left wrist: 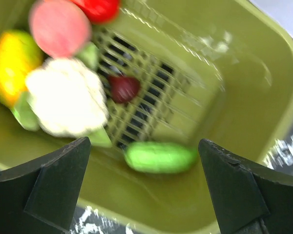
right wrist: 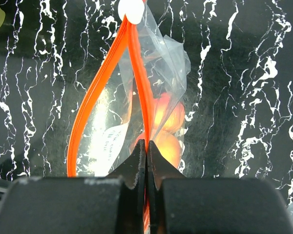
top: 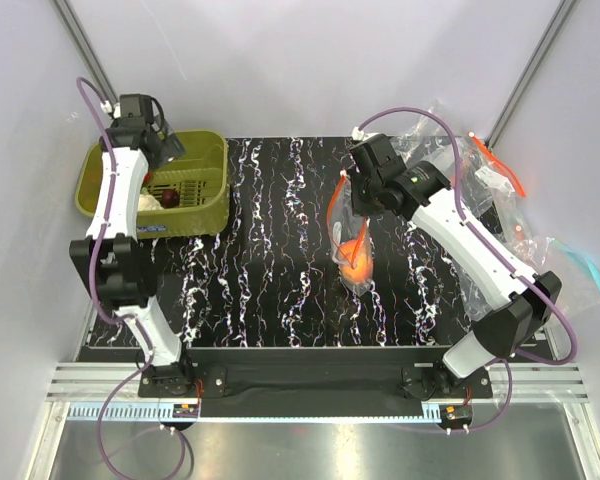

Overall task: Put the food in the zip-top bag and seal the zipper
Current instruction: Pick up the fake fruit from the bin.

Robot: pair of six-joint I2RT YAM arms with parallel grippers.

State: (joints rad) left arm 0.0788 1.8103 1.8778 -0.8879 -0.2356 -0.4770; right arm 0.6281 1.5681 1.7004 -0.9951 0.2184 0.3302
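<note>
Several fruits are not yet bagged; the dark plum lies on the grid floor of the olive basket, just beside the cauliflower. Your left gripper hovers over the basket with its jaws spread wide, holding nothing. Your right gripper is pinched tight on one lip of the zipper. It holds the zip-top bag up over the middle of the table. I cannot tell whether the bag's bottom rests on the table. The mouth gapes and the white slider sits at the far end. At least two peaches show through the film, low in the bag. A third is not confirmed.

Risks from here:
- Wrong pick. The plum is small and crowded, so wide jaws coming down off-centre could close on the cauliflower or the green piece.
- Jam. A fingertip could catch in the grid slots.
- Roll-out. A round plum pinched off-axis may squirt free.
- Bag collapse. With only one lip held, the mouth may fold shut, or the fruit's weight may tip it.
- Bad seal. Film or fruit could get trapped in the track.
</note>
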